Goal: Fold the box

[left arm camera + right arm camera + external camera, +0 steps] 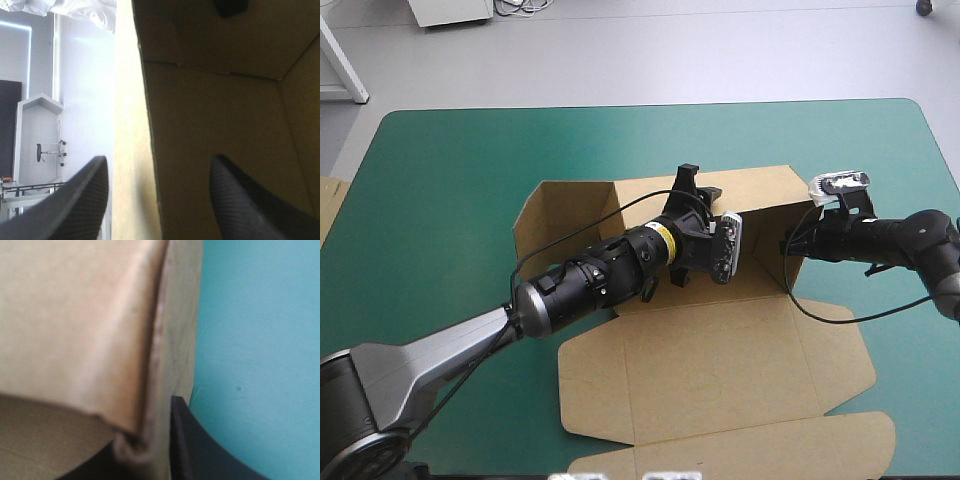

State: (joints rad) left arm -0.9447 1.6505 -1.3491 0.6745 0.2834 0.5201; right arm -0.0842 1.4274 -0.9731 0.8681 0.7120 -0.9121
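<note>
The brown box (720,345) lies mid-table with its far and side walls raised and its lid flat toward the front edge. My left gripper (692,190) reaches over the tray to the far wall (765,185). In the left wrist view this gripper (160,200) is open, and the far wall's top edge (132,150) stands between its fingers. My right gripper (788,243) is at the box's right wall. In the right wrist view it (150,455) is shut on that wall (75,330), with one black finger (200,455) on the outer side and the other mostly hidden by board.
The teal-green cover (440,200) lies bare to the left of the box and beyond it. An edge of more brown board (328,205) shows at the table's left edge. The lid's front flap (740,450) reaches nearly to the table's front edge.
</note>
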